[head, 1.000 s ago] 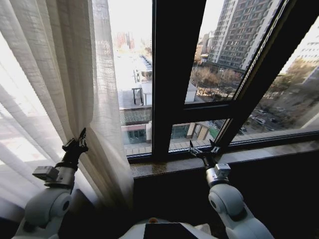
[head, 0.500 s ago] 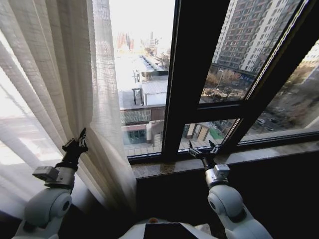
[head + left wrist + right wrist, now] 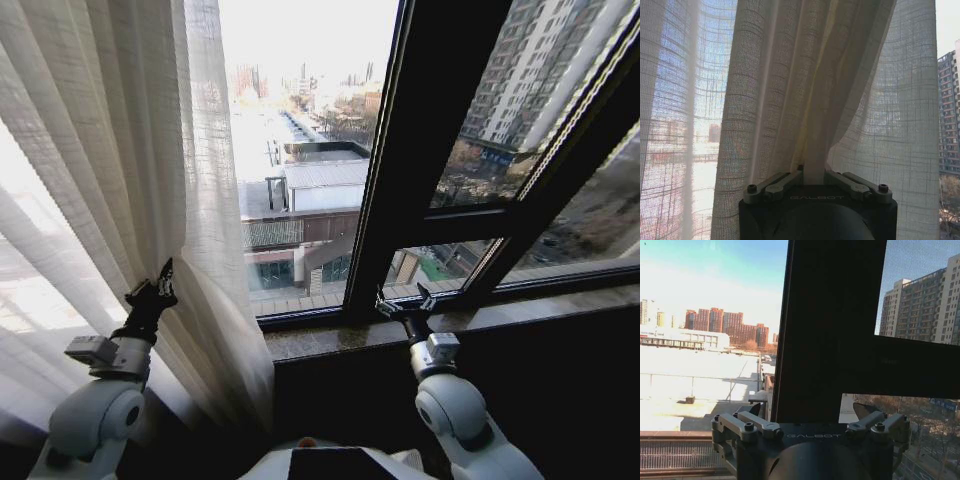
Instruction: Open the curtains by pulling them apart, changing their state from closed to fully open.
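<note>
The curtains [image 3: 110, 190] fill the left half of the head frame, one sheer panel bunched into heavy pleats, with its free edge hanging near the centre; the glass to the right of it lies bare. I judge the opening largely done on this side, though I cannot tell where the second panel sits or whether this one is pushed fully aside. The window frame [image 3: 415, 170] stands dark, right of centre. My left gripper [image 3: 152, 293], at lower left, is raised into the fabric, and the left wrist view shows it clamped on a fold [image 3: 812, 167]. My right gripper [image 3: 404, 303], at lower centre-right, hovers above the sill [image 3: 520, 315], spread wide and empty.
</note>
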You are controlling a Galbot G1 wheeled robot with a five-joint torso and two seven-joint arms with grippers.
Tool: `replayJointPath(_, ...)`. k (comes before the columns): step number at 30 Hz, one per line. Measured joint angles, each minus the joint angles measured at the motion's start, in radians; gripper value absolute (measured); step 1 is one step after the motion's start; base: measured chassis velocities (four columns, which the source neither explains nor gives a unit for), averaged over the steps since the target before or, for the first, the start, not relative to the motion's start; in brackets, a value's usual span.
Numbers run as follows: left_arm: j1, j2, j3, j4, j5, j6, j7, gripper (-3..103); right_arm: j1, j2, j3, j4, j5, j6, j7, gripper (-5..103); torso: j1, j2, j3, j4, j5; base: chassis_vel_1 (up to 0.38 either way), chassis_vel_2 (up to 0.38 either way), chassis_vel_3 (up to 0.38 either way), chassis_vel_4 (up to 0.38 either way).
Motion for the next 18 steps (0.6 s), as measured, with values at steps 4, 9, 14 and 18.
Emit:
replayJointPath(4, 0.005, -0.001, 0.0, -0.006, 0.001, 0.0, -0.001, 0, -0.001, 0.001, -0.007, 0.001, -0.001, 0.001, 0.001, 100, 0.0, 0.0, 0.0, 0.0, 0.0001, 0.135, 0.138, -0.136, -0.139)
replayJointPath(9, 0.009, -0.004, 0.001, -0.008, 0.004, 0.0, -0.001, 0, -0.001, 0.002, -0.016, 0.001, -0.003, 0.002, 0.004, 100, 0.0, 0.0, 0.0, 0.0001, 0.0, 0.133, 0.137, -0.146, -0.132)
replayJointPath(14, 0.011, -0.005, 0.001, -0.014, 0.005, 0.001, -0.004, 0, 0.001, 0.003, -0.026, 0.001, -0.005, 0.006, 0.006, 100, 0.0, 0.0, 0.0, 0.0, 0.0, 0.135, 0.148, -0.135, -0.141)
replayJointPath(18, 0.011, -0.009, 0.001, -0.017, 0.005, 0.001, -0.004, 0, 0.005, 0.002, -0.031, -0.003, -0.006, 0.018, 0.01, 100, 0.0, 0.0, 0.0, 0.0001, 0.0001, 0.12, 0.133, -0.107, -0.127)
